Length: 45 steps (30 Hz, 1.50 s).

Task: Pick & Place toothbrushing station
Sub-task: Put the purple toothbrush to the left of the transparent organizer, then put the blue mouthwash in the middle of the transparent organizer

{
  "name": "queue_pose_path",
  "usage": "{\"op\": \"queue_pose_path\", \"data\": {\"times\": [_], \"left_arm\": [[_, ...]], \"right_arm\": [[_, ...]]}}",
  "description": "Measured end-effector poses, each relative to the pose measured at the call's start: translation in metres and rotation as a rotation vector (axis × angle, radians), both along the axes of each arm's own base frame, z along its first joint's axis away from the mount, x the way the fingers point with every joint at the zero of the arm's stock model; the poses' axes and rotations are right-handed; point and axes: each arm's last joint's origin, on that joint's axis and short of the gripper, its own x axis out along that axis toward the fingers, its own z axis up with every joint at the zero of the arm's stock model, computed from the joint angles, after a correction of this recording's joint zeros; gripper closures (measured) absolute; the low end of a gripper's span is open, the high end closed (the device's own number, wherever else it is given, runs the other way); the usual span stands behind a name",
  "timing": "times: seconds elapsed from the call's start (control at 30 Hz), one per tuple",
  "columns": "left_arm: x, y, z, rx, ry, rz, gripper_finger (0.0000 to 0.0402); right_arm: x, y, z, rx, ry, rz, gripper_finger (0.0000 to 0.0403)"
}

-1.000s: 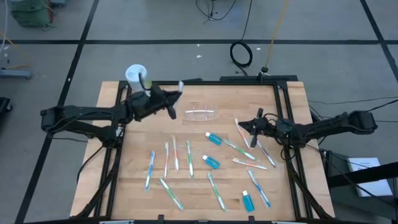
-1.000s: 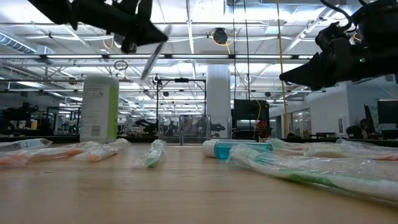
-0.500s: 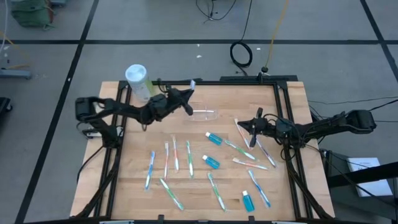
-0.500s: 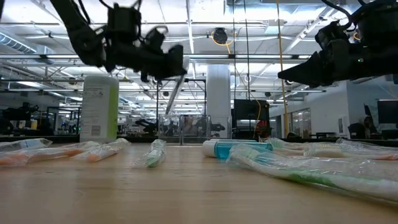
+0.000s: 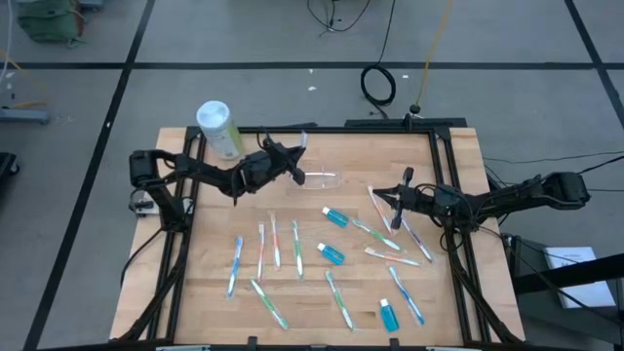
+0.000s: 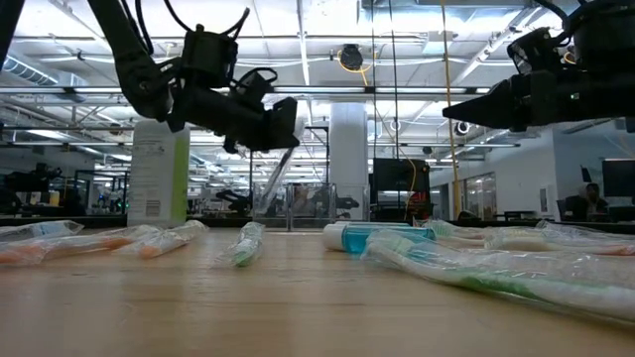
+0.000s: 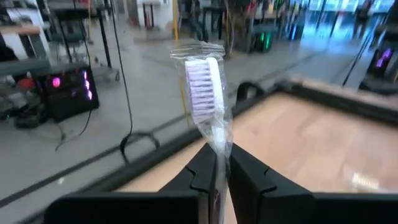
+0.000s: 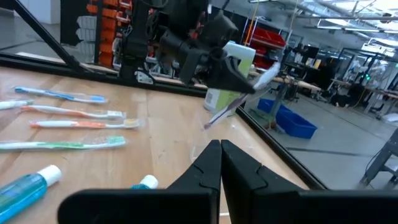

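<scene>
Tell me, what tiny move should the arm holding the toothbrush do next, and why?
Probably ease the left gripper down toward the clear holder. Its jaws pinch a wrapped toothbrush above the table, close beside the holder, with the lower end not yet inside.

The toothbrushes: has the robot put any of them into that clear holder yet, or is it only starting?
Just starting. The clear holder looks empty so far. In hand: the left gripper is shut on one wrapped toothbrush, held in the air beside the holder. The right gripper waits shut over the table's right side. Left to do: many toothbrushes and small mouthwash bottles lie on the table.
</scene>
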Motion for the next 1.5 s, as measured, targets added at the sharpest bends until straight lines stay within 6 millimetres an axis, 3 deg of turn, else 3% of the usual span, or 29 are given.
{"op": "queue_pose_path", "data": {"times": [0.33, 0.5, 0.7, 0.93, 1.27, 1.5], "left_arm": [[-0.007, -0.008, 0.006, -0.045, 0.102, 0.012, 0.0288], [-0.015, -0.017, 0.028, 0.024, 0.117, 0.051, 0.0261], [-0.032, -0.028, 0.056, 0.067, 0.15, 0.033, 0.0256], [-0.036, -0.037, 0.062, 0.028, 0.158, -0.262, 0.0256], [-0.028, -0.059, 0.055, -0.007, 0.158, -0.745, 0.0256], [-0.01, -0.081, 0.031, 0.012, 0.197, -0.813, 0.0256]], "right_arm": [[0.0, 0.0, -0.003, 0.018, 0.022, 0.0, 0.0403], [0.0, 0.0, -0.004, 0.056, 0.031, 0.0, 0.0403], [0.0, 0.0, -0.002, 0.172, -0.027, 0.002, 0.0403], [0.0, 0.0, 0.003, 0.329, -0.125, 0.013, 0.0403], [-0.001, 0.0, 0.009, 0.297, -0.174, 0.014, 0.0403], [-0.001, -0.001, 0.009, 0.288, -0.182, -0.006, 0.0403]]}}
